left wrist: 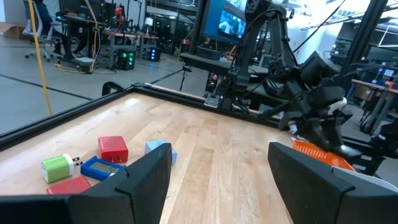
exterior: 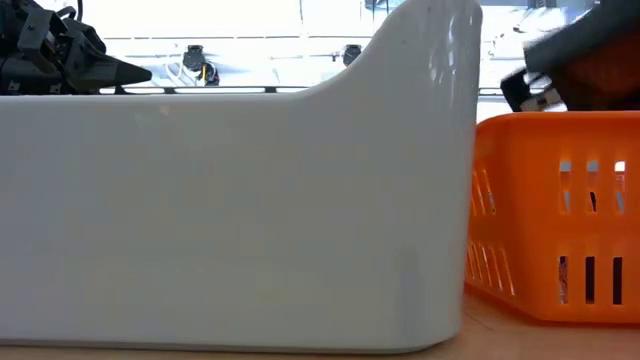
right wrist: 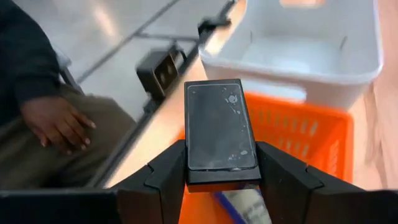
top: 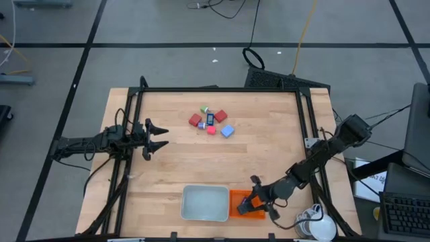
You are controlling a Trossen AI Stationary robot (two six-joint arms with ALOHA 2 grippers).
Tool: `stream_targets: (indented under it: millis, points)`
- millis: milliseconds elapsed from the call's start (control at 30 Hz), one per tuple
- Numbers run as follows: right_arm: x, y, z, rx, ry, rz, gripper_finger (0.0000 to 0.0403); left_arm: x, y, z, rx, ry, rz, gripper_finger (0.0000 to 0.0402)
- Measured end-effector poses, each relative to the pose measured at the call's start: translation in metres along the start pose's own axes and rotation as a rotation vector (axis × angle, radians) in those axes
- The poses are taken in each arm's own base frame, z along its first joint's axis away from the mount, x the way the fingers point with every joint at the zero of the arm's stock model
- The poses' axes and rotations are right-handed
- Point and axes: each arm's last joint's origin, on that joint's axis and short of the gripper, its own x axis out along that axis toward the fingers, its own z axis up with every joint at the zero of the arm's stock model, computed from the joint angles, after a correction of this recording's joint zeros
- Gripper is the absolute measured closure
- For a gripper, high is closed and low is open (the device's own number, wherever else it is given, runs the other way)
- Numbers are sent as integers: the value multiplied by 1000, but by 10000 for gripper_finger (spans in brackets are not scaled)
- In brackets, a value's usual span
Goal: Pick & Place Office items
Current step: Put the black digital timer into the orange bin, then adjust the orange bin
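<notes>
My right gripper (right wrist: 222, 165) is shut on a black flat piece (right wrist: 219, 124) above the orange mesh basket (top: 236, 203), at the table's near edge beside the grey tray (top: 205, 203). The other office items lie in a cluster at the far middle: two red blocks (top: 195, 120), a green one (top: 205, 109), a blue one (top: 227, 131), a pink one (top: 211, 130) and a white-blue one (top: 210, 119). My left gripper (top: 156, 136) waits open at the table's left, level, clear of everything. My right gripper pinches the black flat piece by its two long side edges (right wrist: 188, 163), near the end closest to the wrist. The fingers (right wrist: 283, 180) lie along the piece, slanting down from the table's right. The piece juts out past the fingertips, broad face up, lifted clear above the basket (right wrist: 311, 134).
A pale thing with a blue edge (right wrist: 239, 202) lies in the basket under the held piece. The grey tray (right wrist: 298, 50) stands right against the basket. A person's hand (right wrist: 59, 127) rests beyond the table's near edge. Black frame rails (top: 222, 89) border the table.
</notes>
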Motion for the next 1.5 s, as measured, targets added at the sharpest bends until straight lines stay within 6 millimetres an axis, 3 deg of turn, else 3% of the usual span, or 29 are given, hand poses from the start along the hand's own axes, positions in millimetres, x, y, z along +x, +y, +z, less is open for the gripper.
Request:
stream_targets:
  millis: [433,1067,1500]
  points:
    - [15,-5,-23,34,86,-32,238,0,0,0,0,1,0,130]
    - [14,-4,-21,29,73,-23,237,0,0,0,0,0,0,130]
    - [15,-2,-12,15,-22,2,183,0,0,0,0,0,0,131]
